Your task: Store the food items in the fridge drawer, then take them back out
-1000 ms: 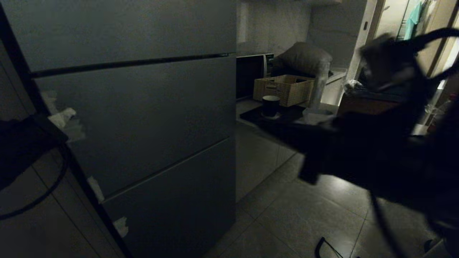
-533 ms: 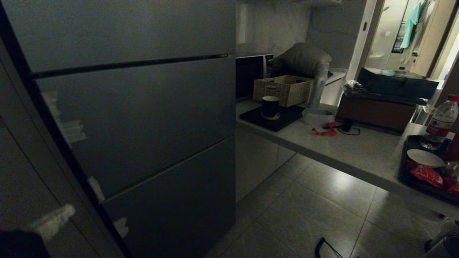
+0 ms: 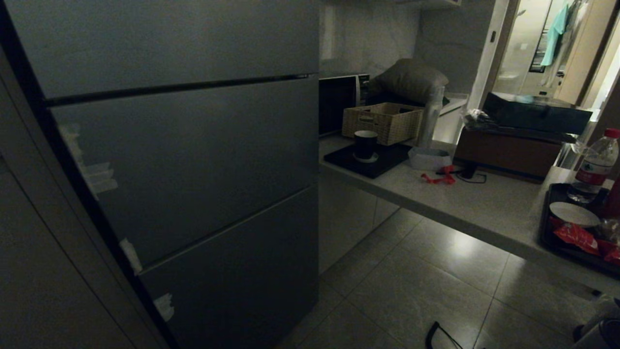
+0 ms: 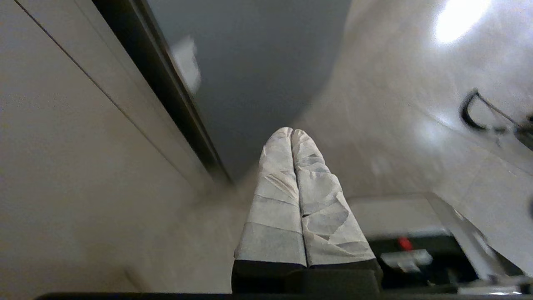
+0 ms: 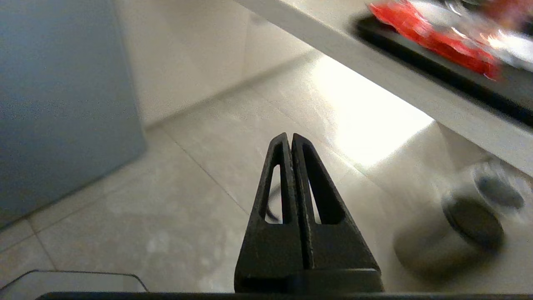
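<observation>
So on the far left there's a pale cabinet panel point(image 3: 43, 271), then the fridge point(image 3: 184, 160) right next to it, all its dark grey fronts closed up, with bits of white tape point(image 3: 99, 177) stuck along its left edge. The fridge drawer is somewhere behind those fronts, so can't see it at all.

The left hand point(image 4: 292, 132) only shows up in its own wrist view: fingers wrapped in white tape, pressed flat together, nothing between them, pointing down at the floor point(image 3: 411, 291) right where the fridge meets the cabinet panel. No food anywhere near it.

Moving right, the table point(image 3: 484, 208) runs off from the fridge side. On it there's a dark cup point(image 3: 365, 143) on a black mat point(image 3: 370, 160), a woven basket point(image 3: 382, 121) behind that, some red scrap point(image 3: 438, 178), a brown box point(image 3: 508, 152), and a water bottle point(image 3: 596, 165) with a red cap.

Far right end of the table is a black tray point(image 3: 550, 232) holding a white dish point(image 3: 574, 213) and the red food items point(image 3: 576, 237), looks like crinkly red packets, hard to tell more than that.

The right hand point(image 5: 290, 137) is black, fingers closed tight on each other and holding nothing. It hangs low over the floor tiles, below the table edge, with the tray and the red packets up above it and well apart from it.
</observation>
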Robot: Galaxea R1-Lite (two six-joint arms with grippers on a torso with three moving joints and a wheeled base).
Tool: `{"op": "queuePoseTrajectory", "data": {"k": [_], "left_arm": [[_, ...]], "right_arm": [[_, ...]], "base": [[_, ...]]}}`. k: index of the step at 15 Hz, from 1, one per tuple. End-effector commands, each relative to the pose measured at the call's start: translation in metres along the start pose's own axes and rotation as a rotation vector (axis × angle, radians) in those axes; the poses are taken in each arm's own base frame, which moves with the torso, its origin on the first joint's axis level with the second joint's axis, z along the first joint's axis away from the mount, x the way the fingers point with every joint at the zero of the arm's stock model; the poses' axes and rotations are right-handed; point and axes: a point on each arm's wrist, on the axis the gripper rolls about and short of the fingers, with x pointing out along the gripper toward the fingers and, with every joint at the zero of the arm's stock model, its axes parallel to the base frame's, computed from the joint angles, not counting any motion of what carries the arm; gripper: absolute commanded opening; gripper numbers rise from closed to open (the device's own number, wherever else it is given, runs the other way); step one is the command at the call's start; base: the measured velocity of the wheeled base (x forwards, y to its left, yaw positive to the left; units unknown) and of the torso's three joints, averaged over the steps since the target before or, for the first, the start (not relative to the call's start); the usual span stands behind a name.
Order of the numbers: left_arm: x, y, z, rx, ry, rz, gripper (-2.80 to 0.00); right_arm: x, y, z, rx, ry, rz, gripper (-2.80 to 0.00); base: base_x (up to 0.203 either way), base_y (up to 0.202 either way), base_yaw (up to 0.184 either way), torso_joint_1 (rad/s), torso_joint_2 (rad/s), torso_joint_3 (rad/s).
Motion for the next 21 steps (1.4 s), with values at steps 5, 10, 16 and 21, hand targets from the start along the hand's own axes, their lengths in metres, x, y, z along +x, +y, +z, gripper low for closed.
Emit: {"op": "queuePoseTrajectory", "data": {"k": [5,10,16,21], "left_arm": [[-0.037,-0.003,-0.027,0.053,-0.447,0.002,-2.80],[-0.036,-0.002,-0.028,-0.081,-0.424,0.007,-2.80],[-0.036,-0.002,-0.028,-0.086,-0.422,0.007,-2.80],[-0.036,-0.002,-0.028,-0.086,-0.422,0.007,-2.80]], "right_arm": [[-0.001,0.005,-0.015,0.013,-0.118,0.085,-2.80],[-0.001,0.005,-0.015,0.039,-0.118,0.084,-2.80],[-0.001,0.005,-0.015,0.042,-0.116,0.072,-2.80],[-0.001,0.005,-0.015,0.038,-0.116,0.070,-2.80]], "base": [[0.000,0.000,0.000,0.000,0.00,0.000],[0.000,0.000,0.000,0.000,0.00,0.000],[0.000,0.000,0.000,0.000,0.00,0.000],[0.000,0.000,0.000,0.000,0.00,0.000]]}}
